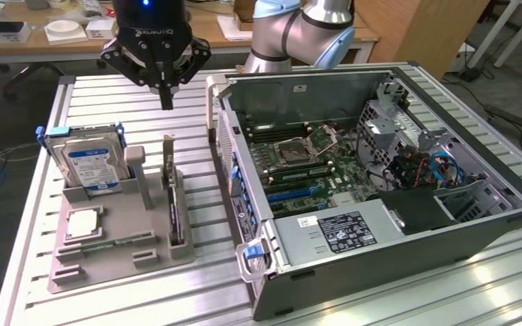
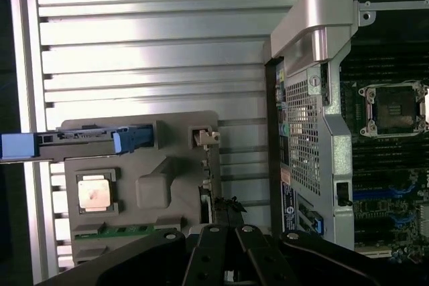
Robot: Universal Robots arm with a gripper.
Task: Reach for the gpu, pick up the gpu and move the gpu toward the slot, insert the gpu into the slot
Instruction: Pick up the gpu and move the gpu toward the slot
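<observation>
Item list: my claw (image 1: 166, 102), glossy black metal; table (image 1: 116, 102), ribbed matt aluminium; holder (image 1: 116, 261), matt grey plastic; gpu (image 1: 174, 210), dull dark board with pale metal bracket; case (image 1: 406, 268), grey sheet metal, partly perforated; hard drive (image 1: 89, 163), silver metal with glossy label.

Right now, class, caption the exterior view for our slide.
Shut black robot hand hovers over thin dark gpu card standing in grey holder, beside open computer case.

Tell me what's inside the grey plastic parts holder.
Upright blue-labelled silver hard drive, thin dark circuit card on edge, square silver processor chip, narrow green memory stick. Drive and card bottoms are hidden in pockets.
</observation>
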